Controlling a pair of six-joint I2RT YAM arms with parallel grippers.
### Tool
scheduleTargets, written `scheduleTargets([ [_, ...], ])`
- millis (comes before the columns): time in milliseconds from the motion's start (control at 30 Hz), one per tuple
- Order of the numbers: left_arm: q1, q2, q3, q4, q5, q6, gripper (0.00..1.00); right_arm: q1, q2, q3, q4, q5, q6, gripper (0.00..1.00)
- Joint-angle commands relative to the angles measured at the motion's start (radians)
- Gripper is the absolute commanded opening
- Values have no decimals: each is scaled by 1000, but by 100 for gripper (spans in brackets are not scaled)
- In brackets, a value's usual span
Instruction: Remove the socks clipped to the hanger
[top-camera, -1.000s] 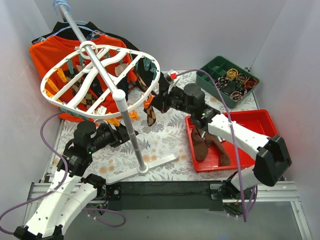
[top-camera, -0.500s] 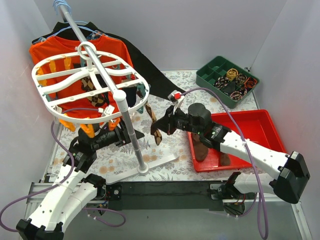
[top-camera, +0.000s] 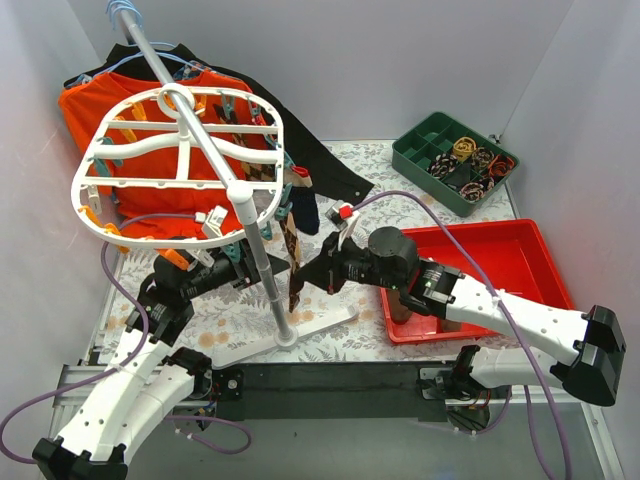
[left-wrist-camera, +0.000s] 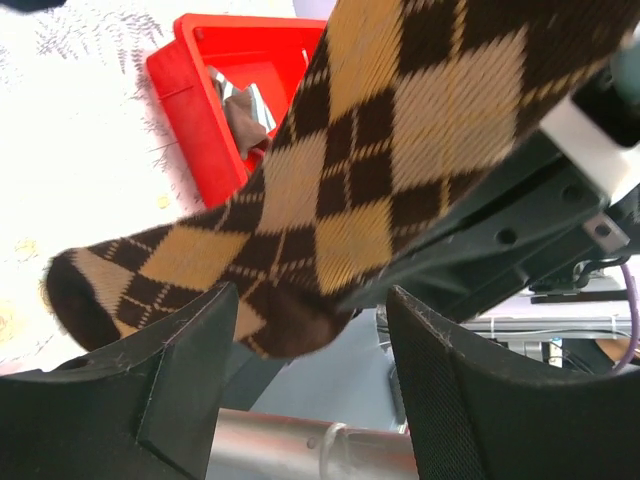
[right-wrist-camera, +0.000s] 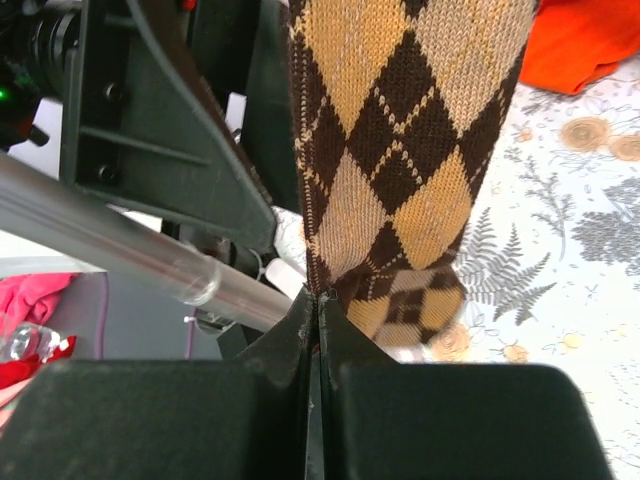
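Thing in hand: the argyle sock (top-camera: 292, 262), hanging from the right rim of the hanger (top-camera: 82, 185), just right of the pole (top-camera: 262, 270).
Long axis: top to bottom in the overhead view. Its upper end is at the rim and its lower end is below the frame's centre. It looks drawn taut, though whether it is pinned at the top is too small to tell.
Right end effector (top-camera: 312, 272): fingers pressed together on the sock's lower end. The wrist view shows the knit pinched where the two pads meet.
Left end effector (top-camera: 238, 268): fingers apart and holding nothing. It reaches behind the pole to its right side, and in its wrist view the sock crosses above the gap between the fingers without touching either one.
Nearer arm: the right, already on the sock. The left has its fingertips past the pole, beside the sock.
Pull direction, as I judge it: along the sock's length, away from the rim towards the foot of the pole.
Also on the rim: a navy sock (top-camera: 306, 212), just upper right of the argyle one and untouched.
Risk: a sideways tug may swing the hanger on its pole.
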Motion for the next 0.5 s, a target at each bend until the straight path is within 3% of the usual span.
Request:
scheduleTargets([
  [0, -2, -20, 2, 41, 54, -17, 61, 34, -4, 6, 12, 46, 19, 1],
  [467, -2, -5, 30, 46, -27, -91, 63, 98, 22, 38, -2, 65, 11, 1],
])
